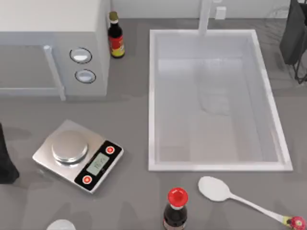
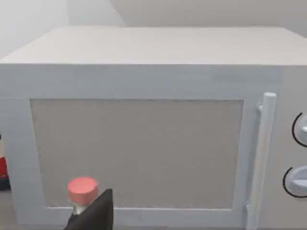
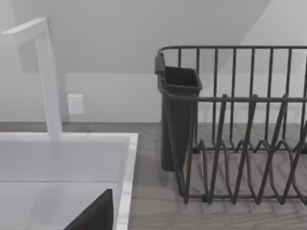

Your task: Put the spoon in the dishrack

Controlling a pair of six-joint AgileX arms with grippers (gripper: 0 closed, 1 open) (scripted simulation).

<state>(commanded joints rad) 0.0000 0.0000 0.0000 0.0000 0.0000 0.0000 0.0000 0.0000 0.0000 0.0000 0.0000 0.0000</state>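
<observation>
Right gripper (image 1: pixel 293 33): out of sight in the top view. Whether its fingers stand apart or together cannot be told.
Left gripper (image 1: pixel 5 163): parked at the left table edge, near the scale. Finger state cannot be told either.
Spoon (image 1: pixel 242 199): lies flat on the table at the near right, just in front of the sink's near rim. Bowl points left, thin handle runs right toward the near edge, red-and-yellow knob at the far right end. Nothing touches it.
Dishrack (image 3: pixel 240 143): grey wire rack seen from the right wrist, standing on the table beside the sink, with a dark cutlery cup (image 3: pixel 180 115) hung at its corner nearest the sink. In the top view faint wires show at the far right corner.
Sink (image 1: pixel 156 96): large white basin between spoon and rack; a faucet post rises at its far rim.
Nearby items: red-capped bottle (image 1: pixel 176 208) just left of the spoon bowl; scale (image 1: pixel 76 155) well to the left; microwave (image 1: pixel 53 43) at far left with a second bottle (image 1: pixel 115 36) beside it.
Step in hand: approach for the pick, judged not yet begun.
Method: use the right arm. Descend over mid-handle, jaws set across the handle's width, clear of the bottle. The handle is thin and low, so close near the table surface and lift level.
Risk: the handle may pivot in the grip; carry it high over the sink rim.
</observation>
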